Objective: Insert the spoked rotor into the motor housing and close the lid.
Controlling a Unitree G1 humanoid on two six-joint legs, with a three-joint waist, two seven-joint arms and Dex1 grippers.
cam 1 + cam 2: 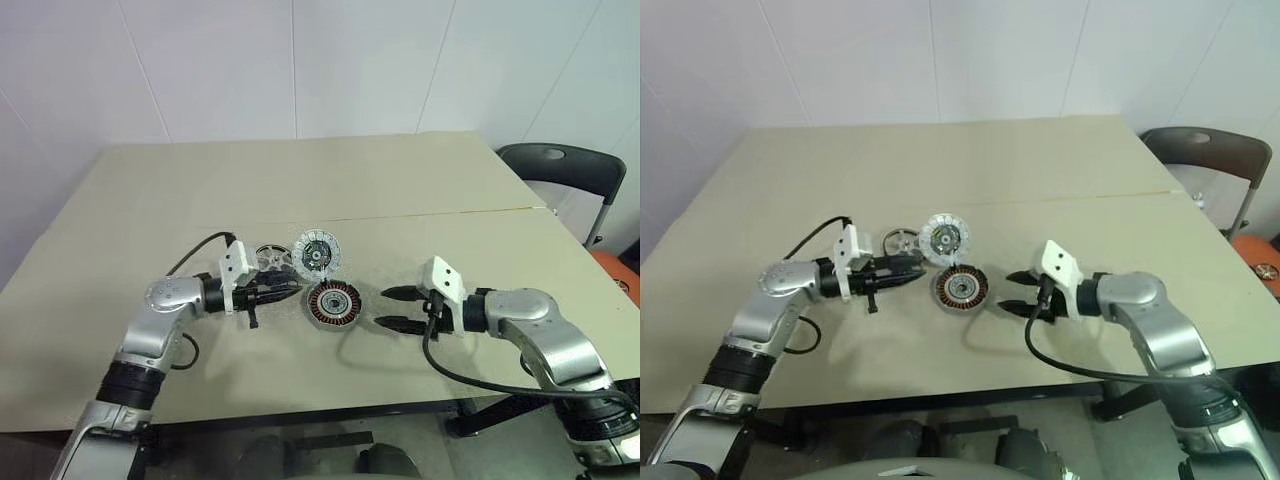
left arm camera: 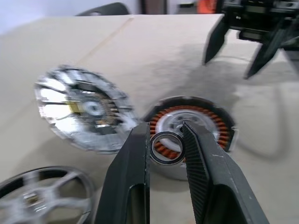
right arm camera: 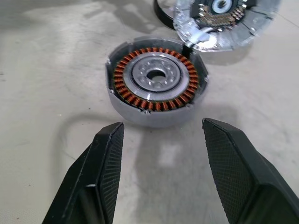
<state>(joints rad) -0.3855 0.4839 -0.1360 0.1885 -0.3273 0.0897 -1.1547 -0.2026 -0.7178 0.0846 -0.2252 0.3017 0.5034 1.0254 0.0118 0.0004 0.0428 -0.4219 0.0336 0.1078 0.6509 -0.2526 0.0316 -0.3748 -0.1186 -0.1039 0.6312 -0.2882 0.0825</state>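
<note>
Beige tabletop is carrying everything here, with a plain white wall behind and a dark chair (image 1: 560, 165) sitting off at about 2 o'clock. Dead centre the motor housing (image 1: 333, 304) is lying open side up, copper windings showing, nothing dropped into it so far. Just beyond it at 11 o'clock the lid (image 1: 318, 253) is resting white-segment face up, overlapping the housing's far edge or at least looking like it in the wrist shots. The spoked rotor (image 1: 271, 258) is lying flat beside the lid, around 10 o'clock from the housing. The left gripper (image 2: 166, 145) is pinching a small black ring (image 2: 167, 148) between its fingers and hovering it near the housing's 9 o'clock side; hard to say whether the ring is actually over the rim yet. The right gripper (image 3: 161, 140) is waiting at 3 o'clock with fingers partly open and nothing in them. So I'm guessing we're at a prep step, with the ring going in ahead of the rotor. Next move is needing careful centring over the hub before letting go.
</note>
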